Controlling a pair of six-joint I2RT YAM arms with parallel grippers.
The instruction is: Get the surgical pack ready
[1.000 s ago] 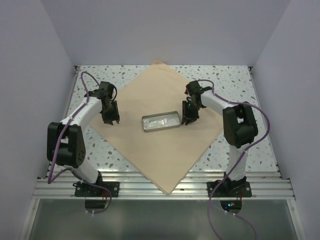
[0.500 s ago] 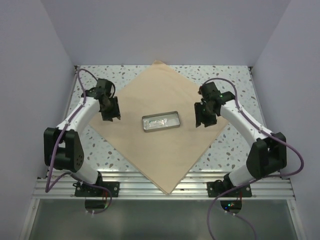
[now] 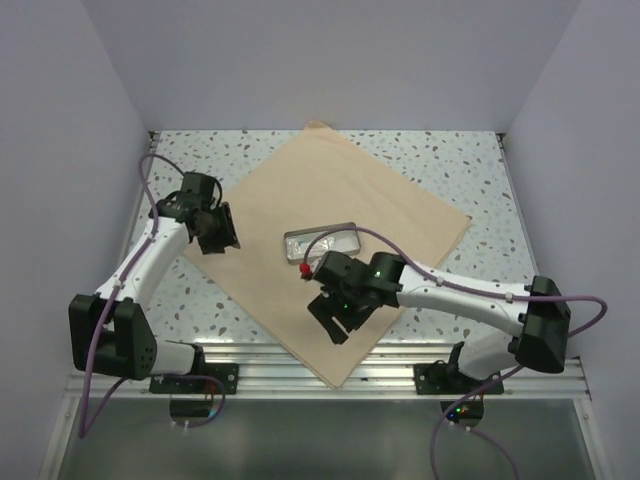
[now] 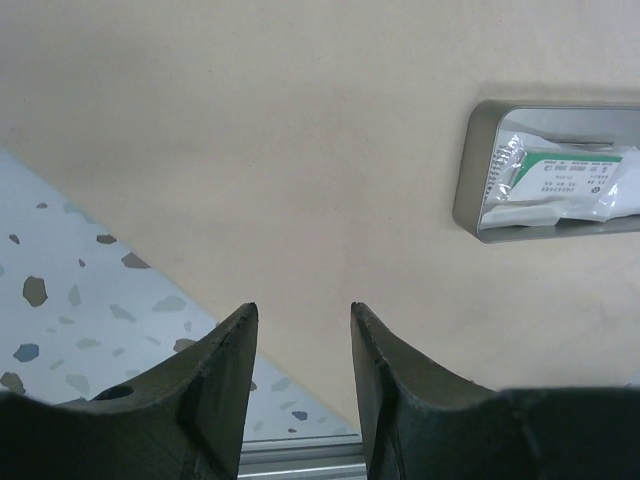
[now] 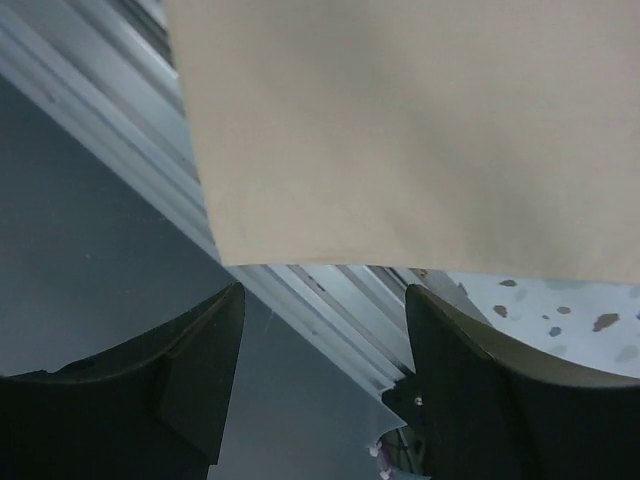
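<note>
Two grippers, both spread w/ nothing between the fingers. L gripper [image 4: 300, 312] hangs over the edge of the big square tan-beige cloth wrap [image 3: 340, 185], near its 9 o'clock corner. Wrap lies flat as a diamond on the white speckled table [image 3: 460, 160]. Small shiny rectangular metal tray [image 4: 465, 170] sits at wrap centre, clear plastic pouch [image 4: 560, 185] inside. R gripper [image 5: 320, 295] hangs above the wrap's 6 o'clock corner, which overlaps the ribbed aluminium rail [image 3: 270, 372].
</note>
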